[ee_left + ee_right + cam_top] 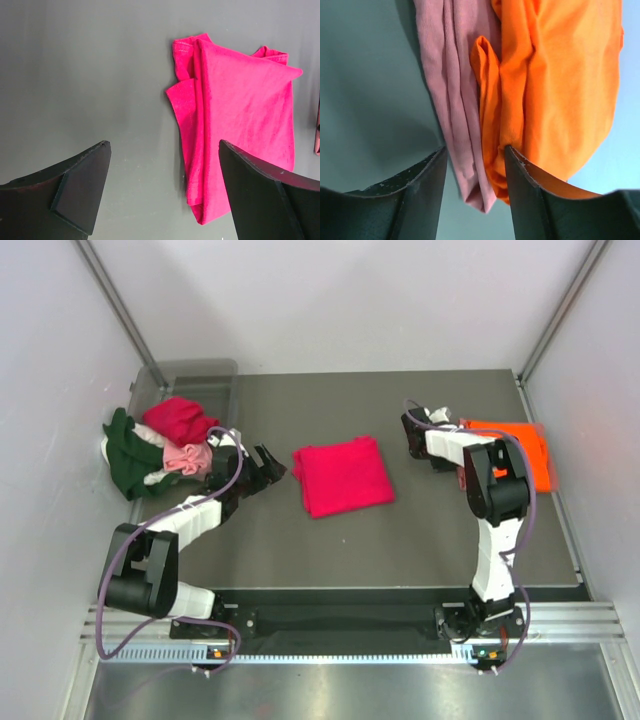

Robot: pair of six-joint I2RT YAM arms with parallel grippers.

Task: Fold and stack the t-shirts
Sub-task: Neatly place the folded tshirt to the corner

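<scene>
folded crimson t-shirt (343, 476) lies mid-table (400, 540); orange t-shirt (520, 450) lies on a salmon t-shirt (447, 85) at far right. left fingers (80, 190) gape wide, empty, beside the crimson. right fingers (415, 200), narrowly parted, hover at the orange-salmon edge, holding nothing.

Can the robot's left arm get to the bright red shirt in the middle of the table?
Probably yes. The left end effector hangs open just beside the folded red shirt, with only bare table between them.

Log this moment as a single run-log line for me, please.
left gripper open, empty | right gripper open at orange t-shirt | crimson t-shirt folded, centre | unfolded pile in bin
</scene>
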